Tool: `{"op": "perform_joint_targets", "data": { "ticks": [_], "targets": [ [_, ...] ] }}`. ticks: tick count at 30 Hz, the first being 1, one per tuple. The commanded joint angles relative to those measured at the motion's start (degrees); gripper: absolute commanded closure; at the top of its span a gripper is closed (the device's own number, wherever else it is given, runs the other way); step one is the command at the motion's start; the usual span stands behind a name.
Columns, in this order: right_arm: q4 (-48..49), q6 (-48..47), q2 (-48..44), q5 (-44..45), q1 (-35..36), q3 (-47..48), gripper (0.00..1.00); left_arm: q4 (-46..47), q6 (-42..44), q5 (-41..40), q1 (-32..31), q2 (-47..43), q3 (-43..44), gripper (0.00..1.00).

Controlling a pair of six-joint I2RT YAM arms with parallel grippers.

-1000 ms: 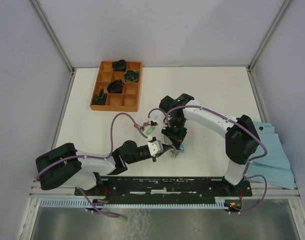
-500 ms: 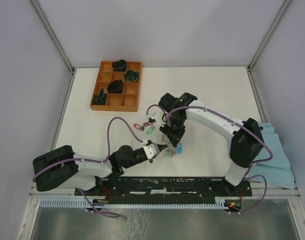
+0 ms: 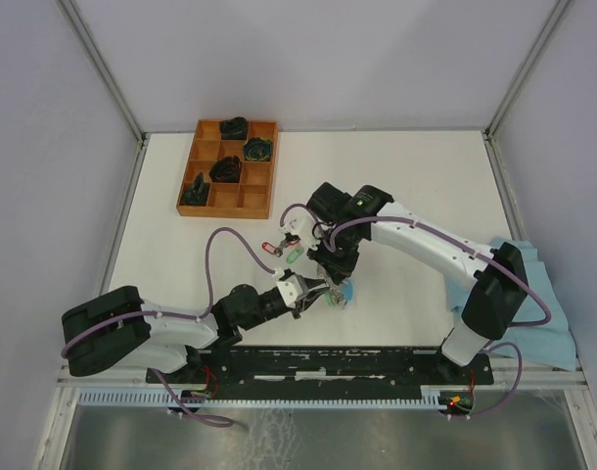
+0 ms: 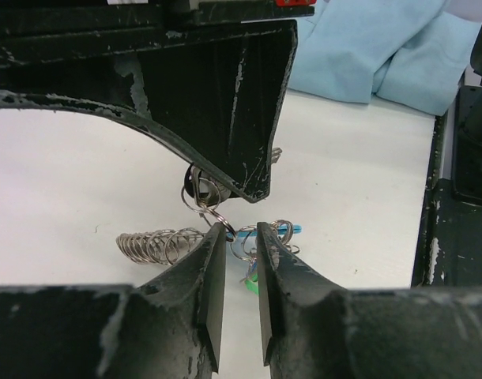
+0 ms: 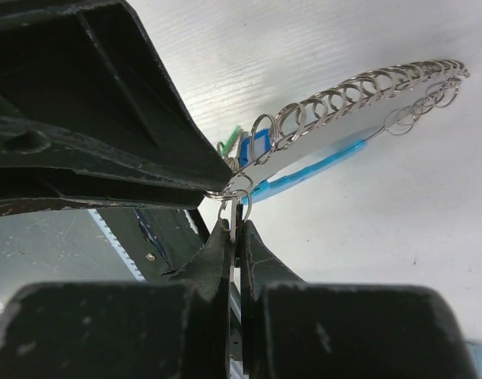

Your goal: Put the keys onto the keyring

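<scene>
The keyring (image 5: 359, 85), a coil of silver loops with a light-blue sleeve (image 5: 314, 168), is held up above the white table between both grippers; it also shows as keyring (image 4: 157, 245) and keyring (image 3: 344, 292). My right gripper (image 5: 236, 224) is shut on a thin silver key whose small split ring sits at the fingertips, right against the keyring. My left gripper (image 4: 240, 232) stands slightly open just in front of the keyring's small rings, nothing between its fingers. A green tag (image 4: 251, 281) lies beyond the gap. Two more keys, red tag (image 3: 272, 249) and green tag (image 3: 294, 256), lie just left of the grippers.
A wooden compartment tray (image 3: 226, 212) with dark objects stands at the back left. A light-blue cloth (image 3: 535, 305) lies at the right edge by the right arm's base. The right gripper's dark body (image 4: 225, 103) hangs close above the left fingers.
My left gripper's jaws have parted from shut and it has drawn back slightly. The right arm has shifted a little, keeping its grip on the key; the red and green tags stayed where they were.
</scene>
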Motion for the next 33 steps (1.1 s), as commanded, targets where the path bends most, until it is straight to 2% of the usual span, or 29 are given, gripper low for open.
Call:
{"op": "perform_joint_targets", "data": {
  "ticks": [1, 6, 12, 14, 18, 33],
  "targets": [
    [1.7, 0.0, -1.4, 0.6, 1.5, 3.4, 0.99, 0.3, -2.9, -1.4, 0.5, -0.8, 1.8, 0.7],
    [1.5, 0.2, -0.4, 1.0, 2.6, 4.2, 0.99, -2.5, -3.8, -4.0, 0.9, -1.9, 2.9, 0.65],
    [1.0, 0.1, -0.1, 1.3, 3.4, 4.9, 0.99, -5.1, -4.7, -5.1, 1.6, -2.7, 3.8, 0.65],
    [0.7, -0.1, -0.1, 1.5, 3.4, 4.9, 0.99, -5.5, -4.7, -5.2, 1.7, -2.5, 4.0, 0.69],
    [-0.5, -1.1, -0.5, 3.3, 3.4, 4.4, 0.99, -6.3, -4.5, -5.1, 1.8, -2.5, 3.9, 0.96],
    [-2.4, -1.9, 0.3, 3.1, -3.2, 0.0, 0.99, -7.1, -0.1, -0.3, 1.8, -6.6, 2.2, 0.97]
  ]
}}
